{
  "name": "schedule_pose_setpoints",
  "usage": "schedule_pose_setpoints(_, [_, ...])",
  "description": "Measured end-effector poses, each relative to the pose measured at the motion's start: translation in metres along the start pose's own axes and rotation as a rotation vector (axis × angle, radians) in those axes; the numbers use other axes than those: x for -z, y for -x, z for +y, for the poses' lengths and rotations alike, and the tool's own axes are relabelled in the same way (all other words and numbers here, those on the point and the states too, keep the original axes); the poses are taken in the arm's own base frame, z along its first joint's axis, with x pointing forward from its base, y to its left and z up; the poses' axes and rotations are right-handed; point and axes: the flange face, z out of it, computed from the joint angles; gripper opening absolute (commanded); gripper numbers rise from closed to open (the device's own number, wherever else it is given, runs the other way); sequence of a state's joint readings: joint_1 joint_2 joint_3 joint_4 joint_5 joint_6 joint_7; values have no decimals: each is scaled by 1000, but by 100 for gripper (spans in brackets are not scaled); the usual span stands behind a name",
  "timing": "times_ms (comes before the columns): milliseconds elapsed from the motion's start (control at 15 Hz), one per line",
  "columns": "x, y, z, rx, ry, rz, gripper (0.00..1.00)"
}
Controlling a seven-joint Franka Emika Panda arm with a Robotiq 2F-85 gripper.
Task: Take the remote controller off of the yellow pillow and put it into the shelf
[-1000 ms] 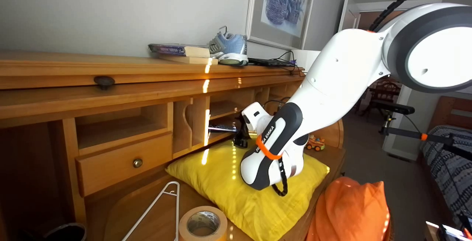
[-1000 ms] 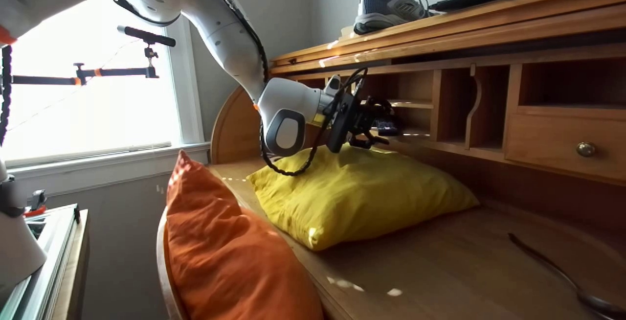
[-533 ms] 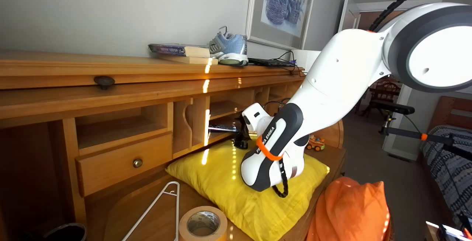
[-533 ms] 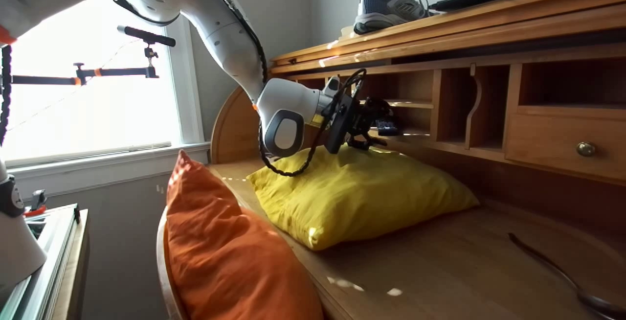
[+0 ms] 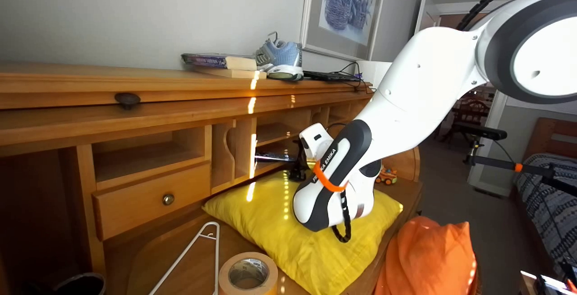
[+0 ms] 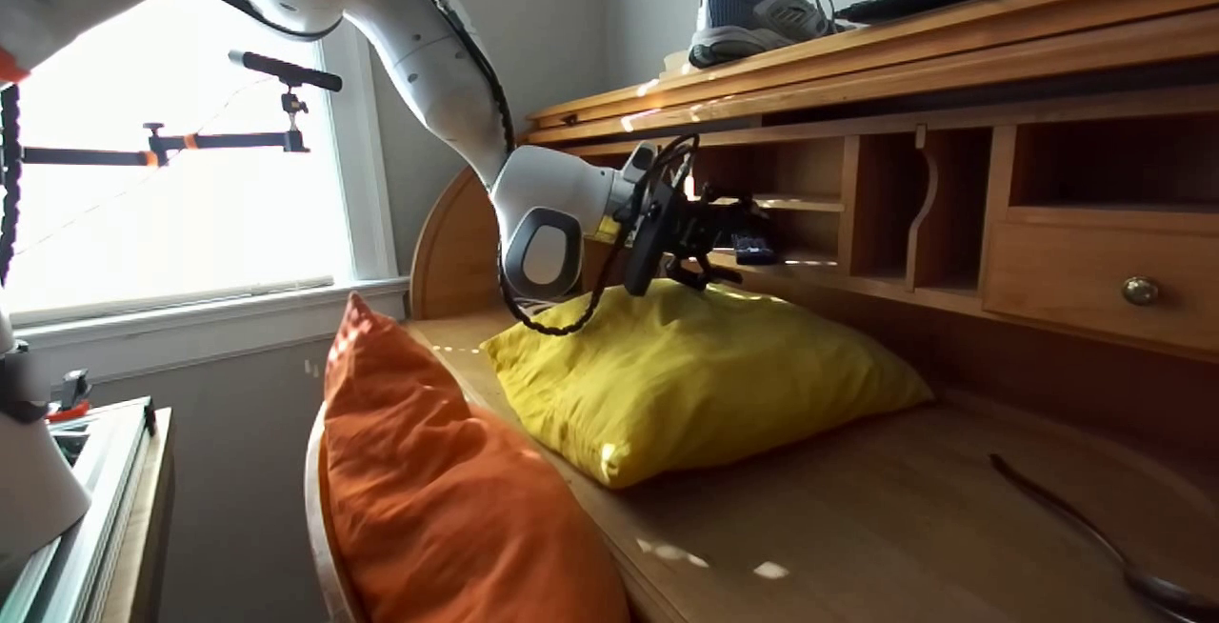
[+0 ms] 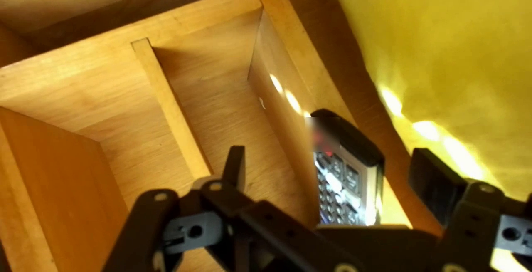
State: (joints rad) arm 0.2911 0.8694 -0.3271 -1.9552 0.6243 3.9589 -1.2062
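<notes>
While the remote controller lies in the bottom part of the shelf, the hand has its fingers wide apart.

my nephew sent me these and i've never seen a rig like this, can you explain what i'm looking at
The white machine is a robot arm; the black part at its end is a two-fingered gripper, its hand. The pictures come from three places: two outside the robot, looking from different spots, and one on its wrist, so the fingers look large there.

On the desk are a yellow pillow, a white clothes hanger, a roll of tape and a toy car; up on top are a sneaker and some books.

Nothing is held: the fingers stand apart, clear of the remote controller between them. It lies at the mouth of a wooden shelf compartment; how far inside is hard to tell.
</notes>
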Motion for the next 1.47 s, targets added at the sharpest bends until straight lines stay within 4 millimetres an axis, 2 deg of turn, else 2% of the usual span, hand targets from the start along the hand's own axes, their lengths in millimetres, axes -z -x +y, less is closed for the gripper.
schedule_pose_setpoints(400, [27,0,1,-75,-1,-35,100])
schedule_pose_setpoints(467, [31,0,1,-89,-6,-43,76])
schedule_pose_setpoints(533, [35,1,1,-102,-10,-50,74])
schedule_pose_setpoints(733, [47,4,2,-146,-25,-73,49])
schedule_pose_setpoints(1133, [70,3,-6,-258,-99,-82,5])
schedule_pose_setpoints(1200, [72,1,-8,-277,-121,-80,0])
schedule_pose_setpoints(1467, [72,-8,-7,-335,-210,-53,0])
